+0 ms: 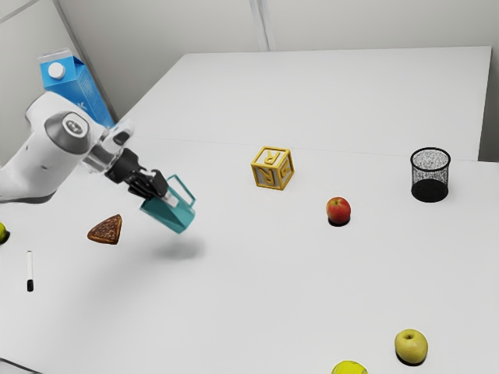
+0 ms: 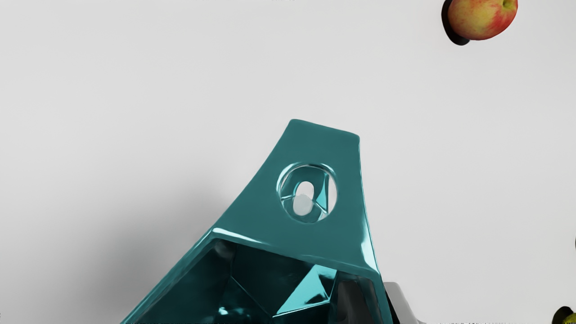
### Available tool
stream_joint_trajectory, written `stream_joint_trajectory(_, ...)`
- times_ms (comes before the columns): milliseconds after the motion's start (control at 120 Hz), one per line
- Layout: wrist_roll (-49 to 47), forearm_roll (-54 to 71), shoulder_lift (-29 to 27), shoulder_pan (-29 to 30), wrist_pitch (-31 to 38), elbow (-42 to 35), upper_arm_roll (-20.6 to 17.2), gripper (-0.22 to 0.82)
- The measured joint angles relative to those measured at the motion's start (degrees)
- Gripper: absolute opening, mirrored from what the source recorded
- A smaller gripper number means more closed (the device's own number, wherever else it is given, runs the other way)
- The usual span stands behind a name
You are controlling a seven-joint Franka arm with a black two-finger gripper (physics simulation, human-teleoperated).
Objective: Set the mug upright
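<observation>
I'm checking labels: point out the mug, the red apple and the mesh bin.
Mug (image 1: 176,217): exterior view, on the side of its body.
Red apple (image 2: 481,20): wrist view, on its skin.
Mesh bin (image 1: 430,178): exterior view, on its wall, below the rim.

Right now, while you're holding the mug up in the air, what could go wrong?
My tool pinches just one side wall of the mug, so the mug might twist or slip. It is tilted above the table, so if I let go here, it could fall and roll onto its side. If I lower it this slanted, one edge may touch first and make it tip.
</observation>
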Motion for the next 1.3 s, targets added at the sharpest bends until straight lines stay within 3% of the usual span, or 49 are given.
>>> stream_joint_trajectory(333,-10.0,20.8,-0.1,-3.6,-1.2,5.3,-3.5,-0.17)
stream_joint_trajectory(675,-23.2,36.7,-1.7,-5.7,-1.9,4.8,-6.7,-0.17)
stream_joint_trajectory(1058,-35.4,42.9,-2.3,-6.7,6.4,-3.3,-8.4,-0.18)
stream_joint_trajectory(1300,-40.5,43.2,-1.7,-7.1,8.0,-5.6,-8.7,-0.18)
